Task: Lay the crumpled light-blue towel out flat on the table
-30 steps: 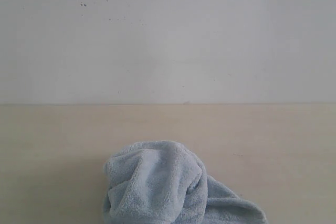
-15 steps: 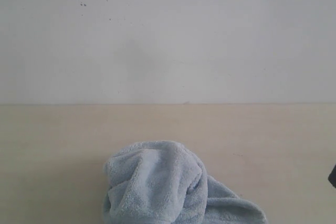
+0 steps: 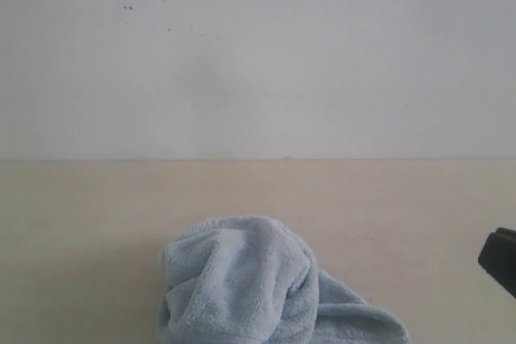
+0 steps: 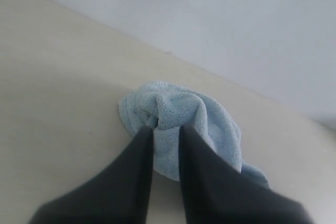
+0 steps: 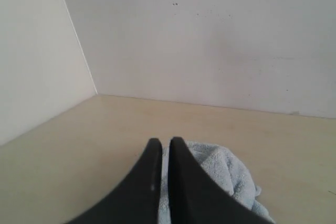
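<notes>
Pale blue and fluffy, the towel [image 3: 242, 279] lies in a crumpled heap on the table [image 3: 81, 223]. It is not spread out at all. In the exterior view the heap sits low down and near the middle, with a round bump on top and a flatter part trailing off to the right. Part of it runs out of the bottom of that view. The table is smooth and light beige, and bare tabletop shows on both sides of the towel. Behind the table stands a whitish wall [image 3: 322, 54] with a few tiny dark specks on it. The left gripper [image 4: 164, 129] points at the towel. Its 2 dark fingers [image 4: 139, 150] are a little apart, and blue towel shows through the gap. It cannot be told if the tips touch the cloth. The right gripper [image 5: 164, 141] has its 2 fingers [image 5: 152, 166] almost pressed together, with only a thin slit between them and nothing held. The towel lies past its tips. In the exterior view a dark piece of the right arm [image 3: 501, 262] pokes in at the right edge, well apart from the towel.
</notes>
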### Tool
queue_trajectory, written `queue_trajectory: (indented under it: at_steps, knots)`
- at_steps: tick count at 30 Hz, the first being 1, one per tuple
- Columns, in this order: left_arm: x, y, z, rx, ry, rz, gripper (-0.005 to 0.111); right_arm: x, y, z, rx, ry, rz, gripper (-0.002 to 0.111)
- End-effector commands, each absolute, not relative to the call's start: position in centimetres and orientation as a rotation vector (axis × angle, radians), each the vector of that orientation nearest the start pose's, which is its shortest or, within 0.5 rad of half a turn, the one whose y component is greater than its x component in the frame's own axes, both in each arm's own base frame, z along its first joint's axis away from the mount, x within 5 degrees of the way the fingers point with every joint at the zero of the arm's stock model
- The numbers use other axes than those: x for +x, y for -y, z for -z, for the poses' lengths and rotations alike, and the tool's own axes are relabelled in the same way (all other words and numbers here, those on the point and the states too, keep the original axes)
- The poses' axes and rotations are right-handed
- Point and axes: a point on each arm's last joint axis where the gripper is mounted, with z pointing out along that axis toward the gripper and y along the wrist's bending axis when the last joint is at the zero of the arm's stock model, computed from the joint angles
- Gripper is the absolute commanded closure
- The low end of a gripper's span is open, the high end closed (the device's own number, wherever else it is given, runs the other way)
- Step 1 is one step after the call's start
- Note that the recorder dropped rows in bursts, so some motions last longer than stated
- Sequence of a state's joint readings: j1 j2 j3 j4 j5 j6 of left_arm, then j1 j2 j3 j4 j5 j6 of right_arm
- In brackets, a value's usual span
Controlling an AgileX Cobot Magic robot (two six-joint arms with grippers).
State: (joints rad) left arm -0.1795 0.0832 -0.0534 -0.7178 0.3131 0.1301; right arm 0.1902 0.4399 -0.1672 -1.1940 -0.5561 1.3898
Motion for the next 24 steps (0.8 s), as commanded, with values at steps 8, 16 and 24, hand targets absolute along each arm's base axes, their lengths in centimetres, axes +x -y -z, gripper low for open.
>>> queue_trajectory:
  at_steps: [8, 16, 24]
  knots:
    - [5.5, 2.9, -20.3, -0.164, -1.788, 0.708, 0.089, 7.9, -5.9, -23.0, -0.378, -1.628, -0.708, 0.103]
    - [5.5, 3.6, -20.7, -0.044, -1.759, 0.726, 0.089, 8.3, -5.2, -22.3, -0.306, -1.682, -0.627, 0.103]
    - [6.3, 3.7, -20.7, -0.069, -1.783, 0.739, 0.089, 8.3, -5.2, -22.4, -0.294, -1.678, -0.638, 0.103]
